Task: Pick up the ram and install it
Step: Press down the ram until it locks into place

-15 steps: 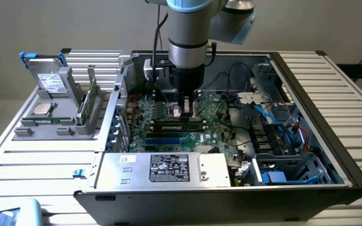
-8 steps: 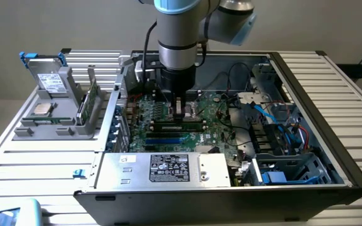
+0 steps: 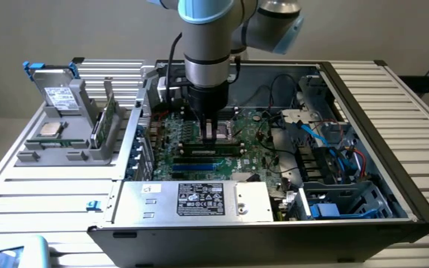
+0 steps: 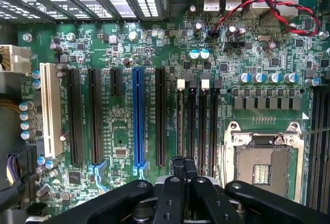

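Where the ram is: the ram (image 3: 213, 148) lies flat and long on the motherboard (image 3: 199, 162) inside the open computer case (image 3: 363, 111), looking set in a slot.
Gripper: the gripper (image 3: 210, 137) hangs right above the ram, very near or touching it.
Jaws: pressed together in the wrist view (image 4: 183, 182), with no green stick seen between them.
How the ram will handle: I think it is light, thin and stiff, and easy to break.
Where to hold it: by the long top edge or the two short ends, not the little black chips.
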Robot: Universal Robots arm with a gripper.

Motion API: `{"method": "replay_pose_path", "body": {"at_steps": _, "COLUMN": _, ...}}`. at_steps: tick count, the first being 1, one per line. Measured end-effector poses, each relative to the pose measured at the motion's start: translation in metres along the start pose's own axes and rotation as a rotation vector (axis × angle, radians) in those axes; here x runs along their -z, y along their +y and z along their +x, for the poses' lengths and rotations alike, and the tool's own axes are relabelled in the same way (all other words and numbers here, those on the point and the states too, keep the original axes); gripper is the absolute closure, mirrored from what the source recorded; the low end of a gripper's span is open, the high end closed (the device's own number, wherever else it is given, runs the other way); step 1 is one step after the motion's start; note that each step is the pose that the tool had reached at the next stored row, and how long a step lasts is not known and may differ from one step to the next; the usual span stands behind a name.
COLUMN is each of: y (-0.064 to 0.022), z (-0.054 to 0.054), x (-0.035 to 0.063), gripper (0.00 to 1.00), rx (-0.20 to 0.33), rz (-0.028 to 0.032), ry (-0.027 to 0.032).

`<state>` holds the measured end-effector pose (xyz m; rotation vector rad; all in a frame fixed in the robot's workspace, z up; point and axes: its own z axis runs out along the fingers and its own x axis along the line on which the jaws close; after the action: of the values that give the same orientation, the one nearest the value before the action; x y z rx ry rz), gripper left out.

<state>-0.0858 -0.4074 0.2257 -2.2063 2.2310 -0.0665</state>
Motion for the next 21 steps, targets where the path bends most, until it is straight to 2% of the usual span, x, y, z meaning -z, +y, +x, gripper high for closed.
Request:
{"method": "replay_pose_path", "body": {"at_steps": 3, "y": 0.0, "z": 0.0, "x": -0.0009, "gripper": 0.89, "rx": 0.0, "rz": 0.002, "ry": -0.0006}}
{"method": "replay_pose_path", "body": {"at_steps": 4, "y": -0.0004, "z": -0.001, "x": 0.002, "gripper": 0.89, "rx": 0.0, "rz": 0.0038, "ry": -0.0031}}
{"method": "replay_pose_path", "body": {"at_steps": 7, "y": -0.0018, "z": 0.0, "x": 0.0161, "gripper": 0.89, "rx": 0.0, "rz": 0.0025, "ry": -0.0016}}
{"method": "replay_pose_path", "body": {"at_steps": 11, "y": -0.0112, "z": 0.0, "x": 0.0272, "gripper": 0.89, "rx": 0.0, "rz": 0.0024, "ry": -0.0014}}
{"method": "replay_pose_path", "body": {"at_steps": 14, "y": -0.0144, "z": 0.0, "x": 0.029, "gripper": 0.89, "rx": 0.0, "rz": 0.0019, "ry": -0.0016}}
{"method": "replay_pose_path", "body": {"at_steps": 21, "y": -0.0144, "z": 0.001, "x": 0.0299, "gripper": 0.89, "rx": 0.0, "rz": 0.0012, "ry": -0.0014}}
